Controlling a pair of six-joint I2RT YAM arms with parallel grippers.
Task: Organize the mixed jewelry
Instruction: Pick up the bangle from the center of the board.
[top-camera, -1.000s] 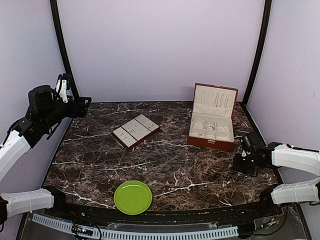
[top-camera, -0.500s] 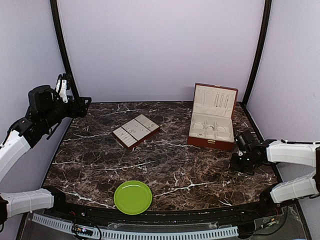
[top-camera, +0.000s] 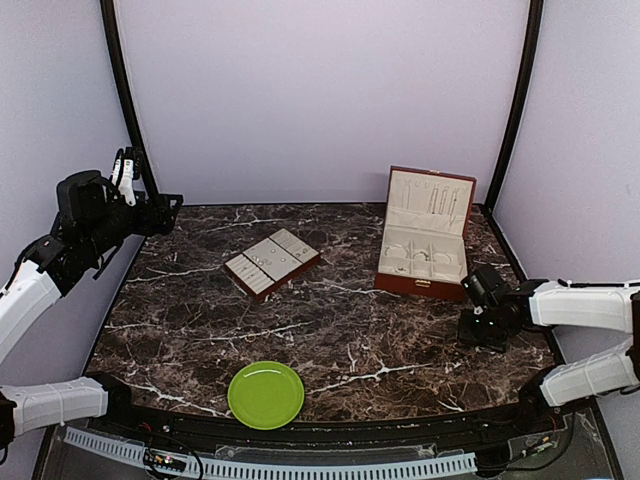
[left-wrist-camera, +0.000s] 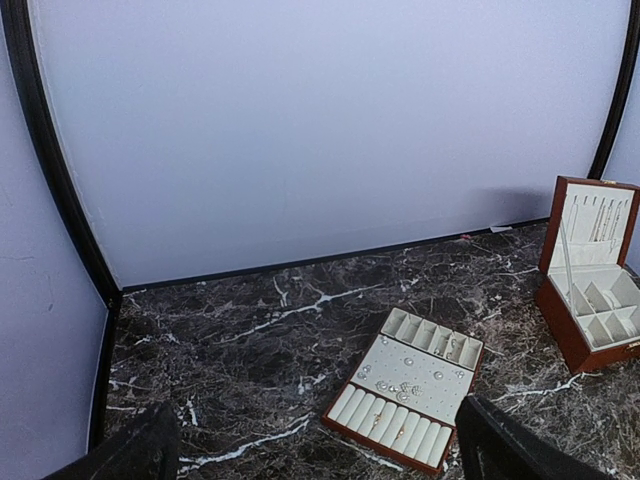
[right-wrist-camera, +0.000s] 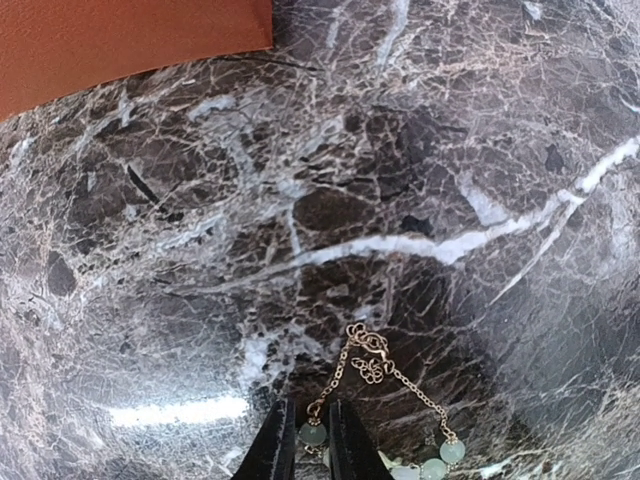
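My right gripper is low over the marble, partly open around a bracelet of pale green beads on a thin gold chain. One bead sits between the fingertips and the chain loops out ahead on the table. In the top view this gripper is just in front of the open reddish-brown box. Small silvery studs and rings lie on the cream-lined tray, which also shows at mid-table in the top view. My left gripper is open and empty, raised at the far left.
A green plate sits near the front edge, left of centre. The box stands open with its lid up at the back right, and its corner shows in the right wrist view. Curtain walls close in the sides and back.
My right gripper has barely moved, still low over the table in front of the box. The left arm has not moved.
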